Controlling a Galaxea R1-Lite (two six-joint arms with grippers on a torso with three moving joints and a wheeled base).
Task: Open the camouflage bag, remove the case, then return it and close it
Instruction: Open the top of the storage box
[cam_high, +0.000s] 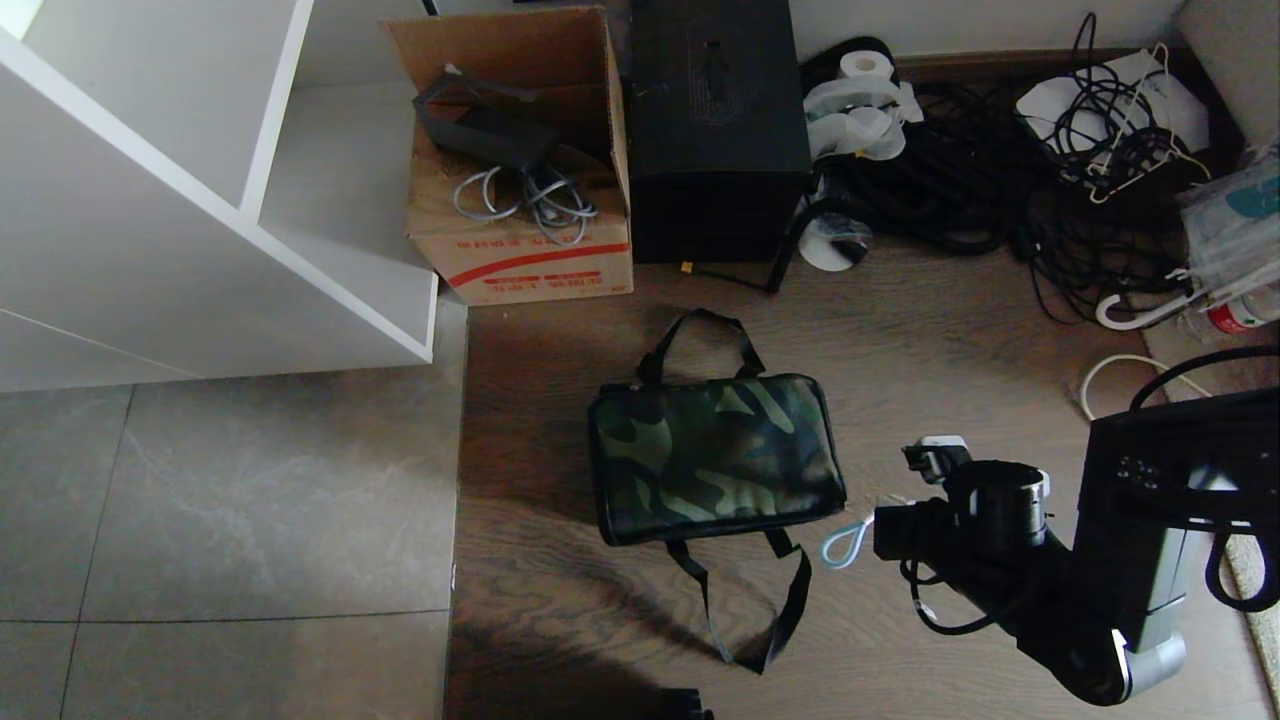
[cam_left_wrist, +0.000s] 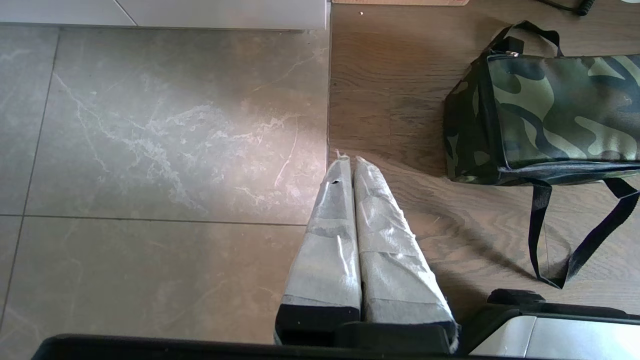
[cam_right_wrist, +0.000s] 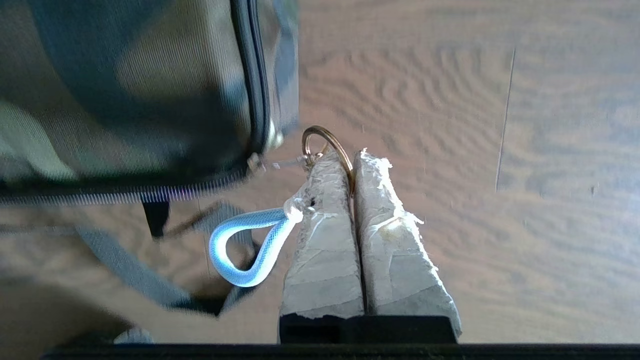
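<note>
The camouflage bag (cam_high: 715, 455) lies flat on the wooden floor with its lid down and black strap handles (cam_high: 745, 610) spread front and back. It also shows in the left wrist view (cam_left_wrist: 560, 115) and the right wrist view (cam_right_wrist: 125, 90). My right gripper (cam_high: 882, 515) (cam_right_wrist: 354, 160) is at the bag's right front corner. It is shut on the gold zip ring (cam_right_wrist: 325, 142), and a pale blue loop (cam_right_wrist: 245, 250) (cam_high: 845, 543) hangs from the ring. The zip slider (cam_right_wrist: 256, 162) sits at that corner. My left gripper (cam_left_wrist: 348, 160) is shut and empty, left of the bag. The case is out of view.
Behind the bag stand a brown cardboard box (cam_high: 520, 170) and a tall black box (cam_high: 715, 130). Tangled black cables (cam_high: 1000, 170) fill the back right. A white shelf unit (cam_high: 200, 200) is at the left, with grey floor tiles (cam_high: 230, 520) in front of it.
</note>
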